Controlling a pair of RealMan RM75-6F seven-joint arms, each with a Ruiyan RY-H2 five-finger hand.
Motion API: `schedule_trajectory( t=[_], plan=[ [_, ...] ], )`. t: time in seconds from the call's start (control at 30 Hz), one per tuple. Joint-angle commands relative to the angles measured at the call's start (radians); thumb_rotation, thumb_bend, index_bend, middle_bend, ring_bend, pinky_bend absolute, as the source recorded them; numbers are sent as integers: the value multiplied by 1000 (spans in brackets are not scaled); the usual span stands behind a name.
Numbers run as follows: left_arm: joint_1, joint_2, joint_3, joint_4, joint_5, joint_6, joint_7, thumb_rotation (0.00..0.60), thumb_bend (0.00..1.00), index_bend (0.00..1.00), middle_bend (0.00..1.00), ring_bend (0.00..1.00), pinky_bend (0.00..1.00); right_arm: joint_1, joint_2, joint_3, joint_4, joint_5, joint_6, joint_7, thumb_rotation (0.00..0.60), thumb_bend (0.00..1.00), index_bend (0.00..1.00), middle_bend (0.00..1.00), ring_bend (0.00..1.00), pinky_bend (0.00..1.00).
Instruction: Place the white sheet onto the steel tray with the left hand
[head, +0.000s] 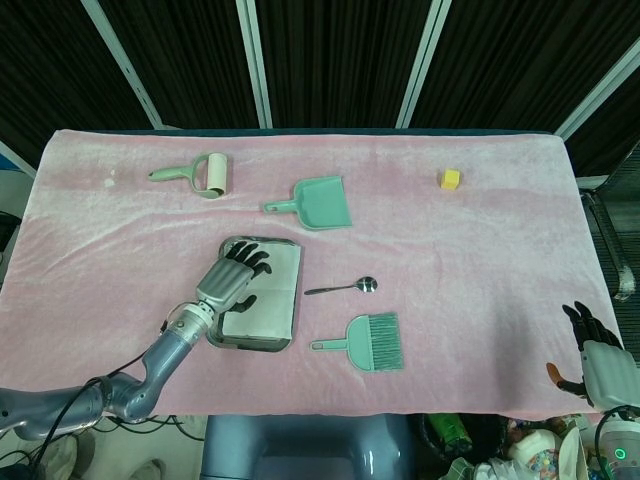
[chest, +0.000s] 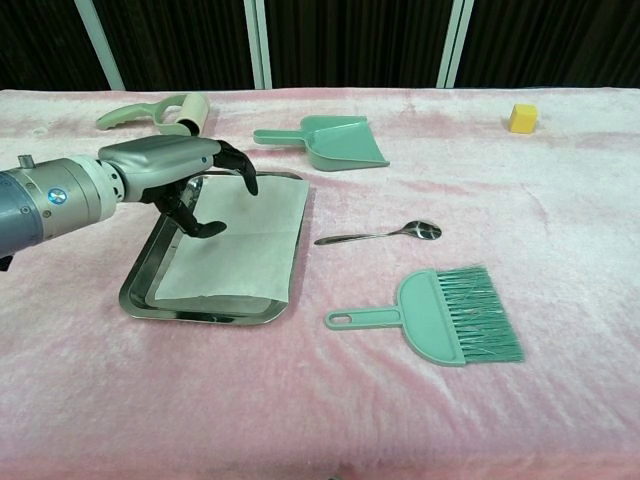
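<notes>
The white sheet (head: 272, 291) (chest: 247, 241) lies flat in the steel tray (head: 252, 346) (chest: 150, 283), left of the table's middle. My left hand (head: 228, 282) (chest: 172, 172) hovers above the tray's left part with its fingers apart and curved downward, holding nothing. It covers part of the sheet in both views. My right hand (head: 598, 363) shows only in the head view, at the bottom right beyond the table's front edge, open and empty.
A steel spoon (head: 345, 288) (chest: 385, 234) lies just right of the tray, and a green hand brush (head: 371, 341) (chest: 447, 315) below it. Farther back sit a green dustpan (head: 317, 203) (chest: 332, 140), a lint roller (head: 199, 174) (chest: 165, 114) and a yellow cube (head: 451, 179) (chest: 522, 117).
</notes>
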Motion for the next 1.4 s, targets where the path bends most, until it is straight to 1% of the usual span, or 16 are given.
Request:
schedule_trajectory(
  t=[0.03,0.17,0.3,0.47,0.9,1.13,1.4],
  plan=[
    [0,-21,-6,24,-4,1,26,600,372,180,113,1,58,0,0,0,0,-1,0,1,600,239,0,8,93,154],
    [-2,-40,-13,40,-20,-3,66,600,372,166,114,17,82,0,0,0,0,0,-1,2,600,239,0,8,93,154],
    [2,-55,-16,50,-26,9,104,600,372,164,132,57,147,0,1,1,0,2,-3,5,600,239,0,8,93,154],
    [5,-69,-20,63,-41,-1,126,600,372,164,138,61,184,1,2,0,-1,2,-5,8,600,239,0,8,93,154],
    [6,-85,-20,83,-53,-41,145,600,373,168,156,61,171,1,4,1,-1,3,-8,15,600,238,0,8,93,154],
    [7,-62,-11,50,-82,-73,179,600,373,168,154,61,171,2,4,0,-1,1,-8,18,600,239,0,8,93,154],
    [14,-57,-10,33,-82,-59,197,600,373,168,150,61,171,2,5,0,-2,2,-11,18,600,240,0,8,93,154]
  ],
)
